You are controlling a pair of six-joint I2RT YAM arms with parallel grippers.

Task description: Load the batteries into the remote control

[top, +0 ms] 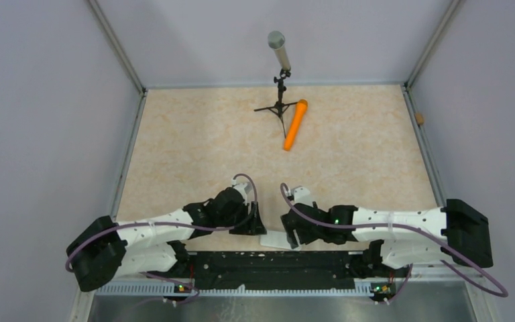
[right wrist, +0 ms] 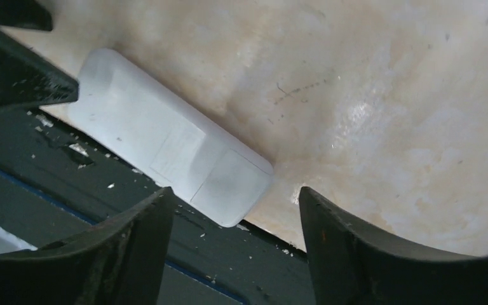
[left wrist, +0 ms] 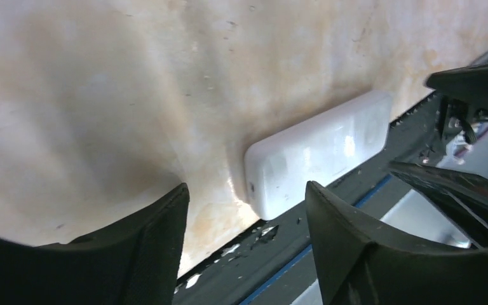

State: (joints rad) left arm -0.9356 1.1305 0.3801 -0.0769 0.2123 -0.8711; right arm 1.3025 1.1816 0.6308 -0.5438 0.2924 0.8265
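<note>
remote control [top: 278,240] lies back-up at the near edge of the tabletop [top: 194,147], with its near long side over the black base rail [top: 275,265]. its long axis runs left to right, slightly skewed, and it sits between the two arms. the left end effector [left wrist: 246,190] is released, its fingers spread with nothing between them, and the left end of the remote control lies just ahead of that gap. the right end effector [right wrist: 235,194] is likewise released and empty, with the right end of the remote control just ahead of its gap. a faint seam there looks like the battery cover [right wrist: 225,184], seemingly in place. neither arm is clearly nearer, since each faces one short end. the coming move probably turns on closing across the narrow width from an end. batteries show in no view, so their place cannot be told. loading seems not yet begun.
</note>
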